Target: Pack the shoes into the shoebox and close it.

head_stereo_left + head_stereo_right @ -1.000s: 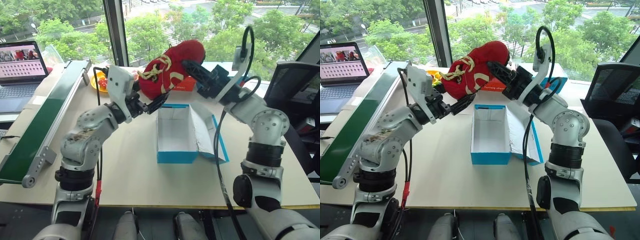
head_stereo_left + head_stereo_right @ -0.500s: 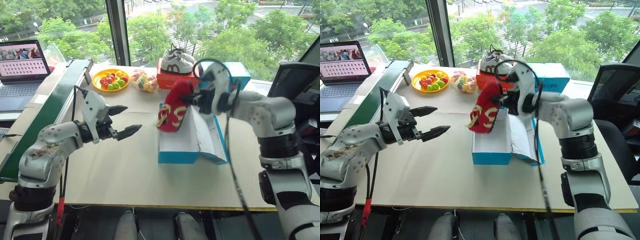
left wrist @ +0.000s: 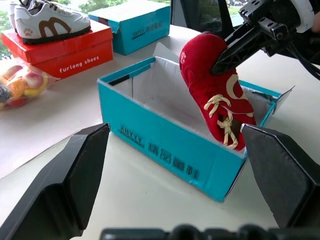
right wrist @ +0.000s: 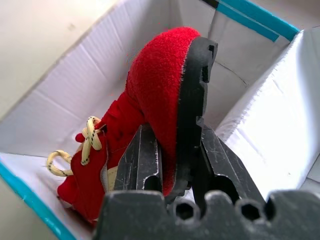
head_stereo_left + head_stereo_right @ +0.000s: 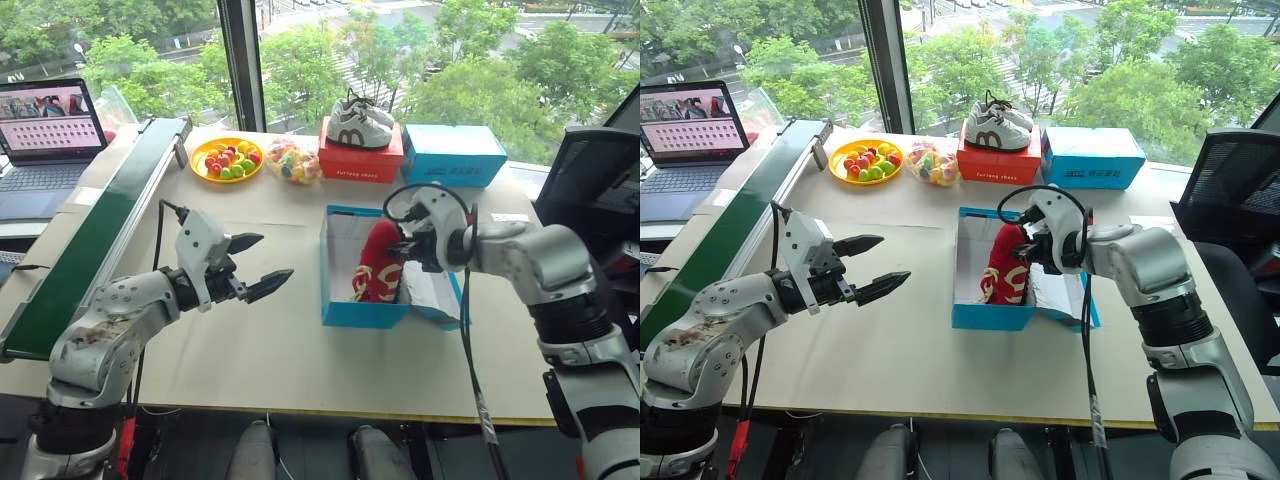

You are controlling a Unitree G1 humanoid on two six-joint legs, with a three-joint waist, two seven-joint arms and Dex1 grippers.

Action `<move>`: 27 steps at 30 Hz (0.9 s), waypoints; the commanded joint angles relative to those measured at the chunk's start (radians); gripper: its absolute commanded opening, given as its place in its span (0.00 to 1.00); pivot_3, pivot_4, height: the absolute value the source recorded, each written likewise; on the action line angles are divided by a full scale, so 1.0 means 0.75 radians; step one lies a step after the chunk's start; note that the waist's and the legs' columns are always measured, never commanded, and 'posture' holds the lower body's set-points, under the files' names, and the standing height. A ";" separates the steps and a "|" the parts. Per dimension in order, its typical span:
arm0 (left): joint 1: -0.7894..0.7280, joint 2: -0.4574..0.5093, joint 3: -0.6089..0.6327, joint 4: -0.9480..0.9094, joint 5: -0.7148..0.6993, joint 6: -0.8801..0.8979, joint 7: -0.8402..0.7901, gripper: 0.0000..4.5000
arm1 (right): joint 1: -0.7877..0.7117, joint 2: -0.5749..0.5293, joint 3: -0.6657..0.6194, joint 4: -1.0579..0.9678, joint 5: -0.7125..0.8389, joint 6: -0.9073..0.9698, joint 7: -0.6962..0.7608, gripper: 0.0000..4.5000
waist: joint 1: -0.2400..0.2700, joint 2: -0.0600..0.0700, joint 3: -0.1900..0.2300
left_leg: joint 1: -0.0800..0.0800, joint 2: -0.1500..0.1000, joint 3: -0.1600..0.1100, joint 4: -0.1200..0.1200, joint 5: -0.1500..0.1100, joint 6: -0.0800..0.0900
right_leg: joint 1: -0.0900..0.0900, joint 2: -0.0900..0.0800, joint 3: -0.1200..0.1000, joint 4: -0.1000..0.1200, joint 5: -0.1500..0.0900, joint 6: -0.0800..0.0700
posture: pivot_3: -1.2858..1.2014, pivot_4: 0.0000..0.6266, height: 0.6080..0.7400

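Since the earlier frames, the right gripper (image 5: 1025, 252) has carried the shoes (image 5: 1002, 268) down from high above the table into the shoebox (image 5: 345, 312), and the left gripper (image 5: 262, 265) has drawn back from the shoes toward the robot's left side.

Current state:
- Right gripper: fingers pinched narrow on the shoes near the heel end, one finger against the black sole, as the right wrist view shows. The red bundle stands tilted, toe end down, inside the white interior at the near end of the shoebox. It leans rather than lying flat, and part of it rises above the rim.
- Left gripper: fingers spread wide, holding nothing, hovering above the table well apart from the shoebox on its left.
- Shoebox: open; its lid (image 5: 438, 292) lies folded out flat on the table (image 5: 280, 350) at the right side of the box.

Progress assessment: insertion appears largely done but not finished. Remaining steps, as judged from this position: settle the shoes low enough to sit below the rim, release them, withdraw the right gripper, then swing the lid over and press it shut.
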 commanded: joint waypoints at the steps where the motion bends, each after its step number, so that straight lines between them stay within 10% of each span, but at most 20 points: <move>1: -0.025 0.037 0.053 -0.065 -0.028 0.021 0.022 1.00 | -0.024 0.033 -0.003 0.136 -0.125 -0.140 -0.010 0.30 | 0.000 0.000 0.000 | 0.001 0.000 0.000 0.000 0.000 0.000 | 0.001 0.000 0.000 0.000 0.000 0.000 | 0.52 0.24 1.00; 10: -0.029 0.069 0.073 -0.093 -0.055 0.058 0.050 1.00 | -0.135 0.213 -0.043 0.364 -0.292 -0.346 -0.071 0.97 | -0.002 0.000 0.000 | 0.002 0.000 0.000 -0.001 0.000 0.000 | 0.000 0.000 0.000 0.000 0.000 0.000 | 0.52 0.24 1.00; 27: 0.016 0.167 0.206 0.294 0.254 -0.051 0.252 1.00 | -0.158 0.360 -0.364 -0.063 0.013 -0.499 0.183 0.99 | -0.008 0.000 0.000 | 0.003 0.000 0.000 -0.005 0.000 0.000 | -0.001 0.001 0.000 0.001 0.000 -0.001 | 0.52 0.24 1.00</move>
